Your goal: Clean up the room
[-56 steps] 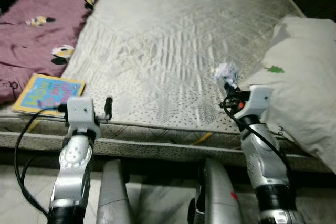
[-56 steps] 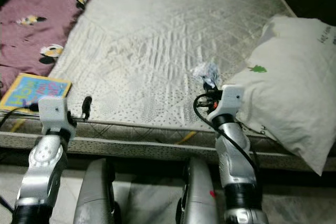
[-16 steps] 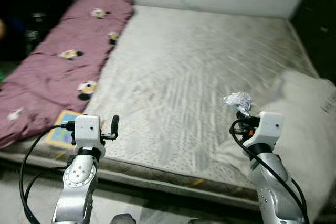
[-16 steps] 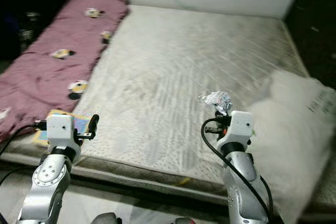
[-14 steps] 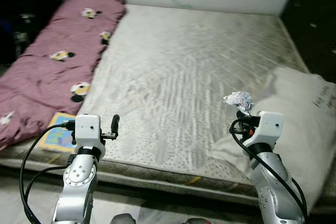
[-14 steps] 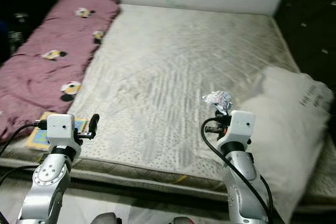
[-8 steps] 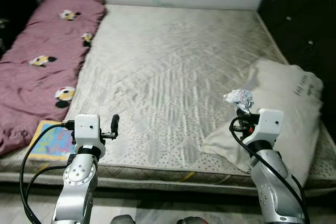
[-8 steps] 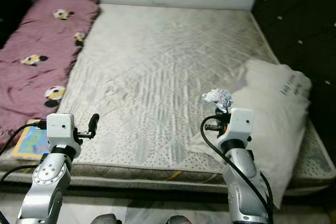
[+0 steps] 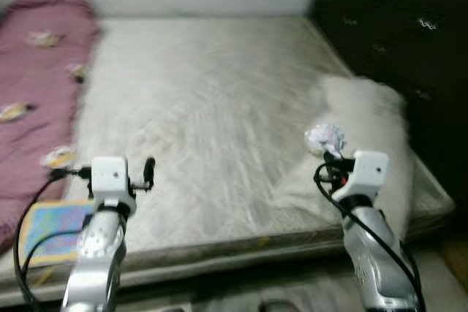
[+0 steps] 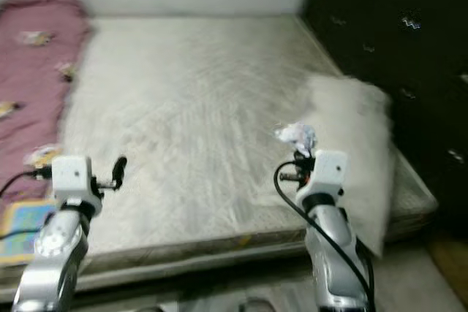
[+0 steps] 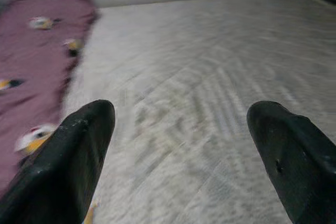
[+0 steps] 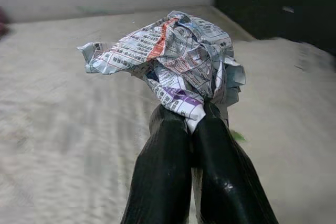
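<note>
Right hand (image 12: pixel 195 129) grips crumpled newspaper (image 12: pixel 173 59) above the bare mattress (image 9: pixel 205 107); left hand (image 11: pixel 178 145) is open. Blurred pillow (image 9: pixel 365 144) lies beside a dark headboard (image 9: pixel 395 27).

Bare mattress (image 9: pixel 197 100) beside a dark headboard (image 9: pixel 395 27).

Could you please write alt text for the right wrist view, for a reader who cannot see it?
The right hand has its two black fingers shut on a crumpled wad of printed newspaper, held above a pale quilted mattress. A white pillow lies beyond the paper, with a dark headboard behind it.
</note>
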### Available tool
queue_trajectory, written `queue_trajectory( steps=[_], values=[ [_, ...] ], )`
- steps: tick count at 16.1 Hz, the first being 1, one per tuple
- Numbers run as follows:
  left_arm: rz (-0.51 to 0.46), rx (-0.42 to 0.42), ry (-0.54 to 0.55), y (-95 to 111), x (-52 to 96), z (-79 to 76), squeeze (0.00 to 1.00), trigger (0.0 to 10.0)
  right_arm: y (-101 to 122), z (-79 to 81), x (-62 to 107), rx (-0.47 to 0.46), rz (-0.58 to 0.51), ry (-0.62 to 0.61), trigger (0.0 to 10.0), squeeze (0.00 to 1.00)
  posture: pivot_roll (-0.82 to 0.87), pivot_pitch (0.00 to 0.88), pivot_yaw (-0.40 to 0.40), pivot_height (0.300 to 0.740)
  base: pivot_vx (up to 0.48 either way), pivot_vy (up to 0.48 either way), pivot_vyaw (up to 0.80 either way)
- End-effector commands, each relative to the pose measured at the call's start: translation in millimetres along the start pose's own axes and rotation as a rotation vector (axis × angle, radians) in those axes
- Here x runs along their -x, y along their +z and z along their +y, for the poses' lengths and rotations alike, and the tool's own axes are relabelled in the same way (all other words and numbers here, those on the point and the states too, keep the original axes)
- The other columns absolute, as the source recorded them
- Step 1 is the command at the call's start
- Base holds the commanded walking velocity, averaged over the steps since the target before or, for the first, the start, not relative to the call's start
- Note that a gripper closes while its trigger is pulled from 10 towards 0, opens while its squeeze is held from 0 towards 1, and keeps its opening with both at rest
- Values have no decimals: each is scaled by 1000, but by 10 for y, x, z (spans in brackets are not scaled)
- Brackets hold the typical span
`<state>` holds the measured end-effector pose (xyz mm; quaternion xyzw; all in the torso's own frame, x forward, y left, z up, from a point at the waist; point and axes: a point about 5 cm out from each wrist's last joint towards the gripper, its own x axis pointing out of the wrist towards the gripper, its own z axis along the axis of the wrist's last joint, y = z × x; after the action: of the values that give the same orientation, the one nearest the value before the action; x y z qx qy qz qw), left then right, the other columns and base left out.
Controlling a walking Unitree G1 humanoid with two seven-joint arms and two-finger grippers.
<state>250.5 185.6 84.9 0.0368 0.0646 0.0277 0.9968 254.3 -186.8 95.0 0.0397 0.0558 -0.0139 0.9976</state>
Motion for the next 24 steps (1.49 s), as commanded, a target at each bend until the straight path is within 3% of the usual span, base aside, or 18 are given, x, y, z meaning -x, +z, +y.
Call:
queue_trajectory(
  steps=[1, 7, 14, 17, 24],
  values=[
    [-3, 3, -16, 13, 8, -48, 0, 10000, -6, -20, -4, 1, 6, -6, 10000, 0, 7, 55, -10, 740, 0, 356, 0],
    [-1, 3, -14, 20, 5, -54, 0, 10000, -19, -2, -16, 5, 12, 9, 10000, 0, 8, 59, -10, 740, 0, 349, 0],
    [-10, 5, 19, 23, 45, -16, 0, 10000, -30, 32, -18, -7, 17, 29, 10000, 0, 14, 64, -13, 740, 0, 0, 0],
    [-3, 4, 25, -5, 96, 9, 0, 10000, -13, 103, 8, 33, 1, 69, 10000, 0, 16, 63, -14, 740, 0, 0, 0],
    [-4, 4, 23, 7, 65, -5, 0, 10000, -10, 153, -52, 69, 16, 83, 10000, 0, 19, 58, -17, 740, 0, 0, 0]
  ],
)
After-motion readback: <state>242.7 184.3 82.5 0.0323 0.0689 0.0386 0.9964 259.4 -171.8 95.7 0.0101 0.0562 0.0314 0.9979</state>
